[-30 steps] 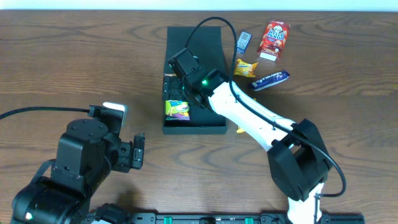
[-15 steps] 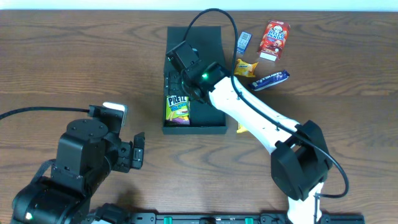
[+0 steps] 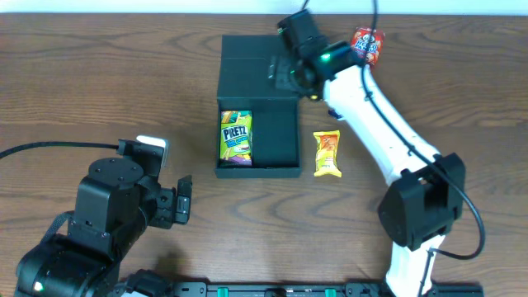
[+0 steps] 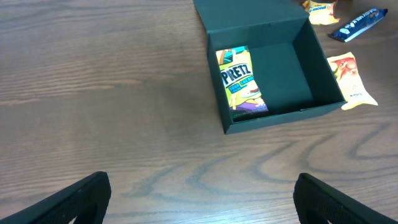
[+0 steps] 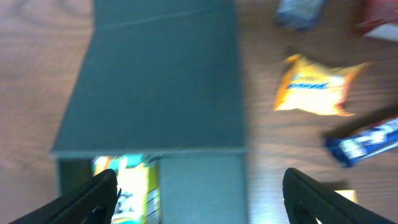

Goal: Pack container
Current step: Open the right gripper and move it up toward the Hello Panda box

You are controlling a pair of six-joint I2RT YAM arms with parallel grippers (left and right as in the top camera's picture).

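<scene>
The black container lies open mid-table, its lid folded back. A yellow-green Pretz packet lies flat in its left half; the right half is bare. My right gripper hovers over the lid's right side, open wide and empty. In the right wrist view the lid and Pretz packet lie under my gripper. My left gripper is open and empty at the near left, well short of the container.
An orange-yellow packet lies on the table right of the container. A red snack box stands at the back right. A yellow packet, a blue bar and a small blue packet lie right of the lid.
My right gripper has risen out of the container and swung back and right over the lid. The Pretz packet stays flat in the container. The left arm has not moved.
</scene>
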